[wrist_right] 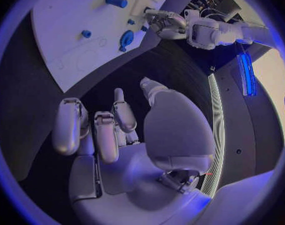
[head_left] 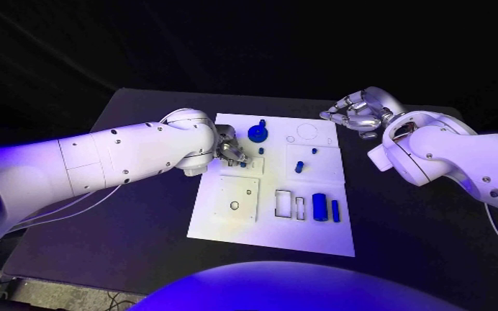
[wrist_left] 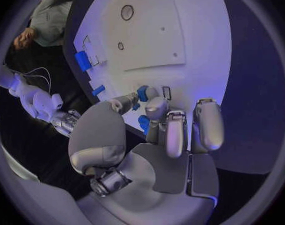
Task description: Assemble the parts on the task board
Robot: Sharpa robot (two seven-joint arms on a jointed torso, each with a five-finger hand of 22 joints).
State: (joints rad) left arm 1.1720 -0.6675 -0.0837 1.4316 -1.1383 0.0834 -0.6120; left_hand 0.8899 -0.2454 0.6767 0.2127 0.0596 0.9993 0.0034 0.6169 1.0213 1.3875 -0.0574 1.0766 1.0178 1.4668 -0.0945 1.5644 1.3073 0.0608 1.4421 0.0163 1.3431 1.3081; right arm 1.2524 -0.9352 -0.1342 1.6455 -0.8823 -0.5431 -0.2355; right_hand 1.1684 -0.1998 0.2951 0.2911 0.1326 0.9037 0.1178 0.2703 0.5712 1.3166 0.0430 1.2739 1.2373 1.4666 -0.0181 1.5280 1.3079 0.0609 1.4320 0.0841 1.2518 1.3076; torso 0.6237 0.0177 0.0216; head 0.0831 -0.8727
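The left hand (head_left: 229, 147), pinching a small blue part (wrist_left: 142, 93), should lower it squarely onto the task board (head_left: 234, 221) while the right hand (head_left: 356, 113) hangs empty, fingers loosely curled.

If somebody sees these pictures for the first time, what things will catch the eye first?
First the white task board in the middle of the black table, with small blue parts on it, such as a round blue part near its far edge. Next, the left hand over the board's left side, fingers at a small blue piece. The right hand hangs off the board's far right corner, holding nothing.
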